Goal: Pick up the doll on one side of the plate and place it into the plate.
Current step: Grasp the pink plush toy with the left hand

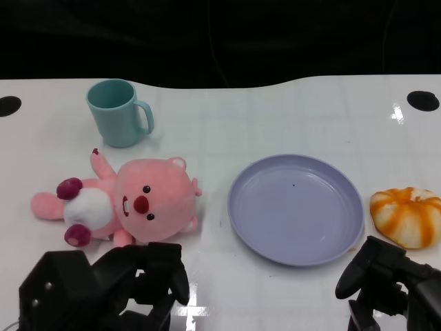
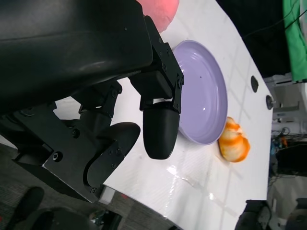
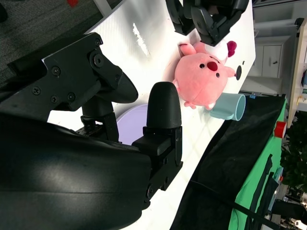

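Note:
A pink plush doll (image 1: 131, 203) with a white belly lies on its back on the white table, left of the lavender plate (image 1: 296, 207). The plate holds nothing. My left hand (image 1: 110, 286) hovers at the table's near edge just in front of the doll, fingers nearly closed, holding nothing. My right hand (image 1: 389, 283) sits at the lower right, near the plate's front rim, also with nothing in it. The right wrist view shows the doll (image 3: 204, 76) with my left hand (image 3: 208, 17) beside it. In the left wrist view the plate (image 2: 204, 96) lies beyond my fingers (image 2: 160, 129).
A teal mug (image 1: 117, 112) stands behind the doll at the back left. An orange-and-white striped bun-like toy (image 1: 406, 215) lies right of the plate. The table's far edge meets a dark backdrop.

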